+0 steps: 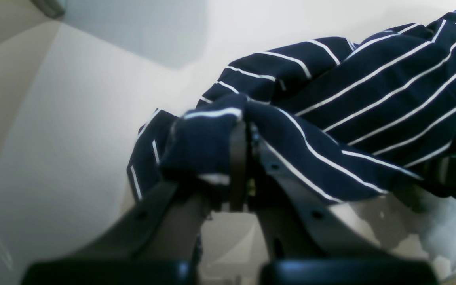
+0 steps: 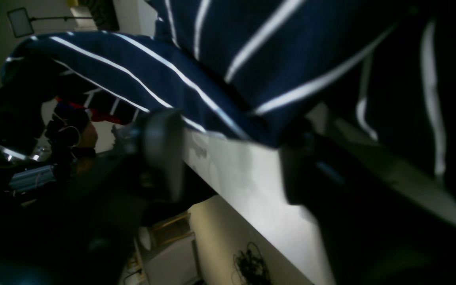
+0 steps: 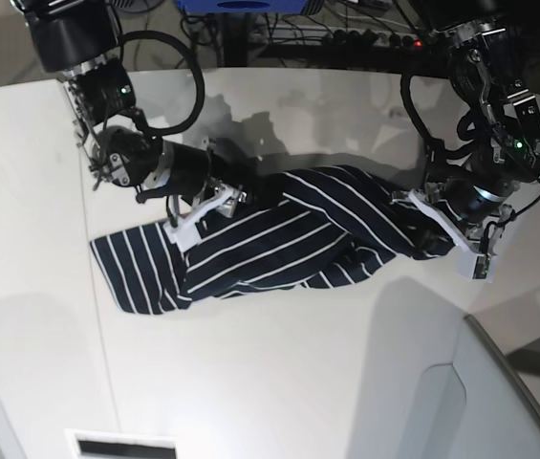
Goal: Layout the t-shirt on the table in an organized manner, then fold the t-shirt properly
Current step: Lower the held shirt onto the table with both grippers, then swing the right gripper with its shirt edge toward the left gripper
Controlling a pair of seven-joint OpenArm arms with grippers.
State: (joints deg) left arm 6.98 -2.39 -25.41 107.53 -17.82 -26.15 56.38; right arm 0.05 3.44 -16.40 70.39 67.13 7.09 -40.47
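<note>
Left gripper (image 1: 244, 154) pinches the t-shirt (image 3: 289, 239) above the table (image 3: 279, 382); right gripper (image 3: 214, 204) gapes, reaching low across it.

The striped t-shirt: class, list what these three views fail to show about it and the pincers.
- Collar and sleeves: the t-shirt lies bunched in the base view, folds hiding them.
- Right pincer: right wrist view is dark and blurred, so any hold on cloth is unclear.
- Left pincer: cloth covers its tips.

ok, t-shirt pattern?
The t-shirt is dark navy with thin white stripes; the left wrist view shows it best.
</note>
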